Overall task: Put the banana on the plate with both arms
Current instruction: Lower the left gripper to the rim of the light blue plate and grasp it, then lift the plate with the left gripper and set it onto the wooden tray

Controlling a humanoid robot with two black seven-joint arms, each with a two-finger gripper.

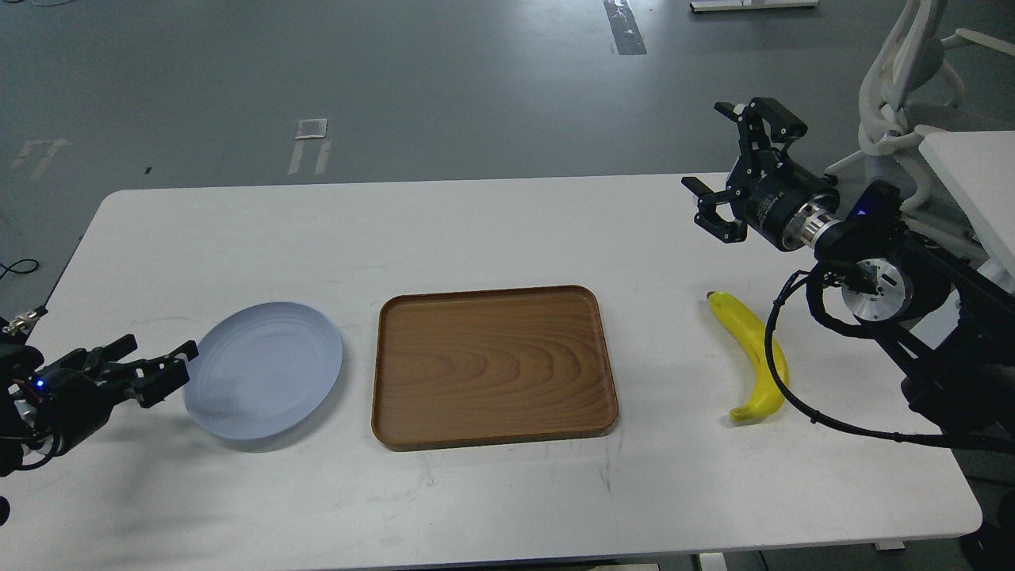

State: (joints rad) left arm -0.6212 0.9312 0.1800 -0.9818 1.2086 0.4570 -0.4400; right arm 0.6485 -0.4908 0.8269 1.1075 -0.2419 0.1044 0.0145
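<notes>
The yellow banana (752, 353) lies on the white table at the right, partly crossed by my right arm's black cable. The pale blue-grey plate (265, 369) lies flat at the left. My left gripper (152, 365) is low at the plate's left rim, fingers pointing right, open and empty. My right gripper (733, 162) is open and empty, raised above the table behind the banana, well apart from it.
A rectangular brown wood-grain tray (492, 365) lies between plate and banana. A white office chair (904, 87) and a white desk corner (971, 182) stand at the right beyond the table. The table's front edge (555, 551) runs near the bottom of the view.
</notes>
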